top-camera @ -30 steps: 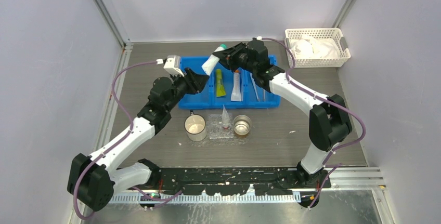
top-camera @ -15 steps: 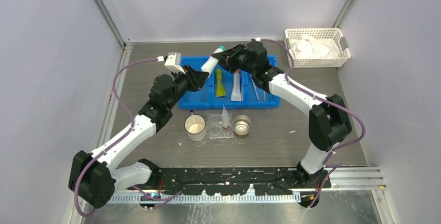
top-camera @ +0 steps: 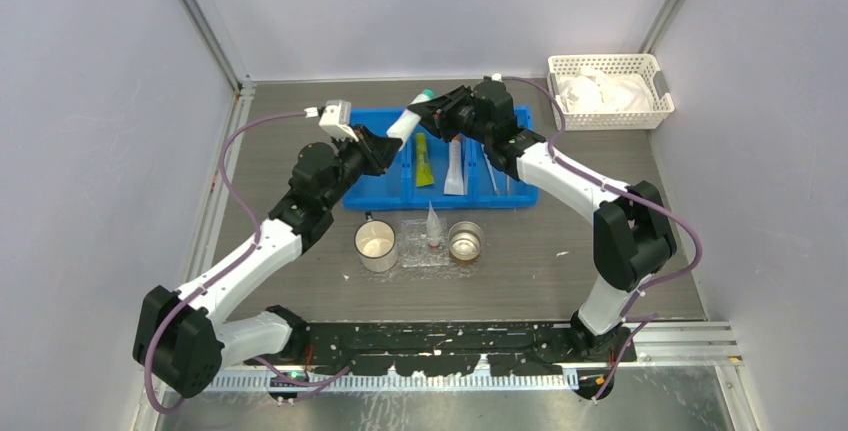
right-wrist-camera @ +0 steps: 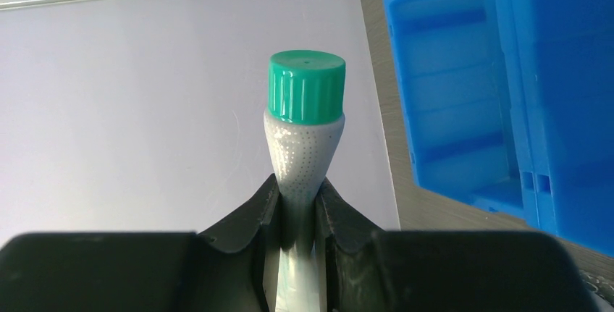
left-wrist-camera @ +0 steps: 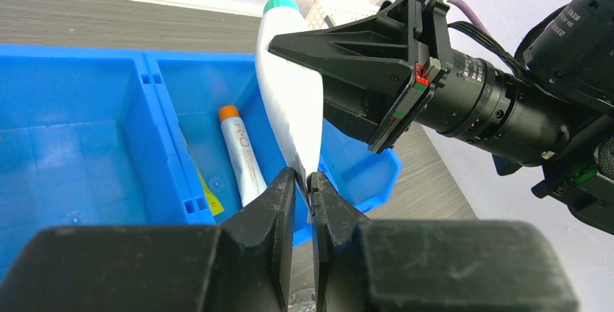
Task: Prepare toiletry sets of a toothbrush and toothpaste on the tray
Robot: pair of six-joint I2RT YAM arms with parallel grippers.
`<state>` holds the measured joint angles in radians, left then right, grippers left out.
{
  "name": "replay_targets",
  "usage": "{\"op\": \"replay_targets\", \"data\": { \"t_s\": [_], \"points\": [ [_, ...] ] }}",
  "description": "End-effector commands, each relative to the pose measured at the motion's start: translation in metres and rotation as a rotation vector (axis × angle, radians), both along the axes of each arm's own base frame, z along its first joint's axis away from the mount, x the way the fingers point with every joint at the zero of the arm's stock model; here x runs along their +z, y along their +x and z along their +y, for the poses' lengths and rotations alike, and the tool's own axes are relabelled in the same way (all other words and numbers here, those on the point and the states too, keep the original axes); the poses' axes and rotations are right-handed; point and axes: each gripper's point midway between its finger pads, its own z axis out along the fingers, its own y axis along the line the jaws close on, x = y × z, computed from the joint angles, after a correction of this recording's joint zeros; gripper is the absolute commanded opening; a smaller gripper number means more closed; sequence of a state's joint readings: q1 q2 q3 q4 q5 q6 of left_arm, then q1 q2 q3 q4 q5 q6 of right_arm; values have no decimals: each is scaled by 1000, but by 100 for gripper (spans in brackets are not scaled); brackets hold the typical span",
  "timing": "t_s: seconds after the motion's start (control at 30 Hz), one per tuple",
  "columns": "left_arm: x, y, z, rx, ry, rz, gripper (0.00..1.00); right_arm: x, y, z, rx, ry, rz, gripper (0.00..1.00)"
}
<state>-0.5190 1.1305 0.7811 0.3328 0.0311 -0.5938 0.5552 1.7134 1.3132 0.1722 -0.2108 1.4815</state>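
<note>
Right gripper [right-wrist-camera: 297, 192] clenched on white toothpaste tube [right-wrist-camera: 301, 145] just below green cap [right-wrist-camera: 305, 87]. Left gripper [left-wrist-camera: 304, 182] pinches tube's flat tail. Tube hangs tilted above blue bin [left-wrist-camera: 72, 138], toward bin's far edge. Clear tray [top-camera: 412, 257] sits just off bin's near edge, with wrapped packet [top-camera: 433, 223] upright on it.

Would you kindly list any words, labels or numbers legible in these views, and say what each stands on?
"RO", large letters, a mark before them unclear: on the white tube with an orange cap lying in the blue plastic bin; smaller print unreadable.
White squeeze tube with a green cap: no lettering visible.
Tiny white marks on the black camera lens: too small to read.
</note>
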Motion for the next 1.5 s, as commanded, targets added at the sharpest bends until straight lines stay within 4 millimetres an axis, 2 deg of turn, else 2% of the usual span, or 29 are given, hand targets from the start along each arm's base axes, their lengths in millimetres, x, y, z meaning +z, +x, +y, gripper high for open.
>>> {"op": "replay_targets", "data": {
  "t_s": [0.0,0.2,0.27,0.47,0.67,0.83,0.93,1.03,1.17,1.23,1.47],
  "points": [
    [29,8,2,26,-33,-81,14,32,-7,8,36,73,-79,23],
    [25,11,6,53,-29,-69,10,30,-7,9,38,74,-77,23],
    [24,12,6,60,-24,-62,1,30,-8,10,41,75,-76,23],
    [24,14,4,55,1,-38,1,30,-9,11,47,81,-78,23],
    [27,13,10,70,58,2,1,25,-10,13,60,78,-74,42],
    [24,15,13,87,109,23,1,15,-6,18,73,87,-59,43],
    [23,17,13,85,133,41,1,14,-6,21,87,103,-53,51],
    [34,19,15,95,154,51,1,16,-8,19,96,82,-59,62],
    [45,18,21,112,207,87,1,15,-11,4,91,27,-66,80],
    [47,16,24,113,243,121,1,13,-13,-6,85,-15,-67,98],
    [62,15,19,68,339,249,1,13,-28,-51,78,-212,-110,100]
  ]
}}
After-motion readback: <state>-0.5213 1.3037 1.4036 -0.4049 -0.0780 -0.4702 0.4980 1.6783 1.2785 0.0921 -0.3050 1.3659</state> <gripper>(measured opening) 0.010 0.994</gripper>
